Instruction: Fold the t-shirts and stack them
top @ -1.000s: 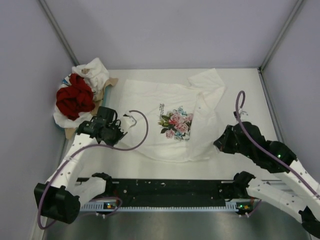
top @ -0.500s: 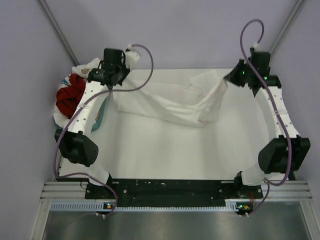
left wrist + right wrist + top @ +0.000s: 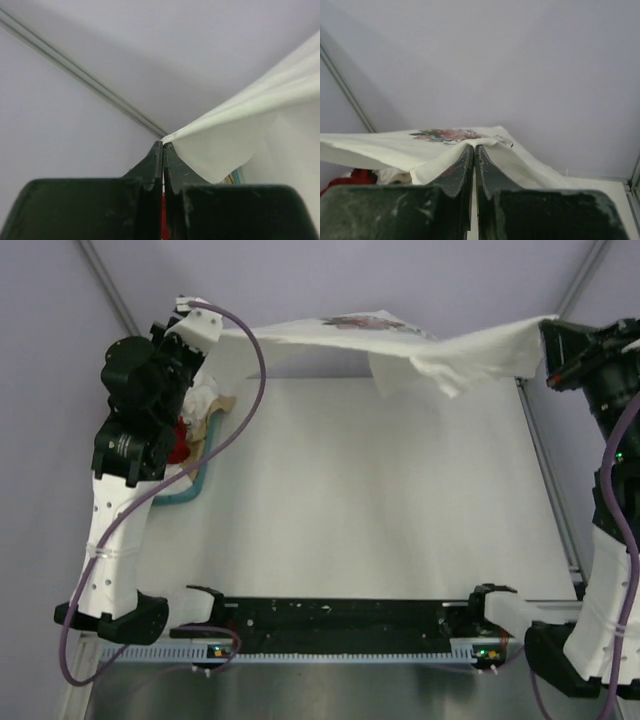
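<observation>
Both arms are up high! The left gripper (image 3: 163, 145) is clamped tight on one edge of the white cloth t-shirt with the pink-green floral print (image 3: 330, 335), and the right gripper (image 3: 474, 146) is pinched closed on the opposite edge. The shirt hangs stretched between them, above the far side of the white table (image 3: 380, 500), print facing up. Down left, a crumpled deep red shirt (image 3: 178, 448) sits, it seems, in the teal-rimmed tray (image 3: 195, 492), mostly hidden behind the left arm.
</observation>
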You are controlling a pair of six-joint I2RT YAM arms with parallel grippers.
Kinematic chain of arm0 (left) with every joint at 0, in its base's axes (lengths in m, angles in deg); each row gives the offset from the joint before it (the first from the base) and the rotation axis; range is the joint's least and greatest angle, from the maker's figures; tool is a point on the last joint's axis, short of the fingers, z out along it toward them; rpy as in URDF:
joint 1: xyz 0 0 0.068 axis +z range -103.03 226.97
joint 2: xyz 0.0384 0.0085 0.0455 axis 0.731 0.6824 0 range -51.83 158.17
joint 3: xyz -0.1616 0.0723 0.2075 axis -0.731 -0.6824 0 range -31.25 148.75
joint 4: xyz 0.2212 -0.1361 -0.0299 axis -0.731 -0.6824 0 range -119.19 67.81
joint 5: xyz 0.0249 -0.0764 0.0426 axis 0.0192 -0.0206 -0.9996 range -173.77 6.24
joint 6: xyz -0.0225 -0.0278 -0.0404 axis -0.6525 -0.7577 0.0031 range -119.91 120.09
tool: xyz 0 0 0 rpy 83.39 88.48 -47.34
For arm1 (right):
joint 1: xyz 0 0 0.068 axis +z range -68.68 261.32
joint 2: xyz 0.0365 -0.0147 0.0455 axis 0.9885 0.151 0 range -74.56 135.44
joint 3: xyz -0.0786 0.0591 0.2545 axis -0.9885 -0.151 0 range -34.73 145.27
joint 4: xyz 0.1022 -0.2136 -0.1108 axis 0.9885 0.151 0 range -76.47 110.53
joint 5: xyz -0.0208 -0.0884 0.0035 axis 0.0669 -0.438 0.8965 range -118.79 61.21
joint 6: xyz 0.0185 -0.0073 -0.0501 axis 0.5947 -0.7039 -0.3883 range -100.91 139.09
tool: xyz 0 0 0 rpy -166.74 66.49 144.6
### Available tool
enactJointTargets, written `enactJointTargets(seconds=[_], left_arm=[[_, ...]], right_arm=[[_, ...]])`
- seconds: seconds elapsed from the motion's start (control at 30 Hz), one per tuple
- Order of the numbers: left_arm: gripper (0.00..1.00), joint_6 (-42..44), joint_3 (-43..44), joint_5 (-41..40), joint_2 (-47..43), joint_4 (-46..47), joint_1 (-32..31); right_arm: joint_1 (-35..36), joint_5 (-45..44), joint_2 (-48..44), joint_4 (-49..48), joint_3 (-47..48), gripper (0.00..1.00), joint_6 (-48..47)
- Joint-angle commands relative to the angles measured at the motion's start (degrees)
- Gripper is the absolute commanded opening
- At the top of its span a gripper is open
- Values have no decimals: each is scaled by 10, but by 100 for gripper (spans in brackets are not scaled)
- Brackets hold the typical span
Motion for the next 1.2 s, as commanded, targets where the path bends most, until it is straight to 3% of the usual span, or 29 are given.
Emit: enactJointTargets(seconds=[0.0,0.2,0.4,0.53,0.63,0.77,1.0,1.17], left_arm=[[0,31,-88,11,-31,-81,-1],[0,42,-244,32,-110,-256,-1],[0,35,-482,125,-189,-329,-1],[0,19,-580,140,-242,-351,-1],[0,11,-630,130,-271,-348,0],[0,-8,-659,125,-284,-324,-1],[0,-22,-695,78,-239,-197,0],[0,-37,-694,6,-176,-87,-1]], right_arm=[[-4,50,-49,87,-159,0,-36],[17,139,-186,239,-362,0,-52],[17,189,-328,365,-559,0,2],[17,169,-369,444,-622,0,14],[17,152,-373,449,-656,0,13],[17,168,-371,373,-719,0,43],[17,126,-336,119,-785,0,145],[17,22,-322,-29,-817,0,213]])
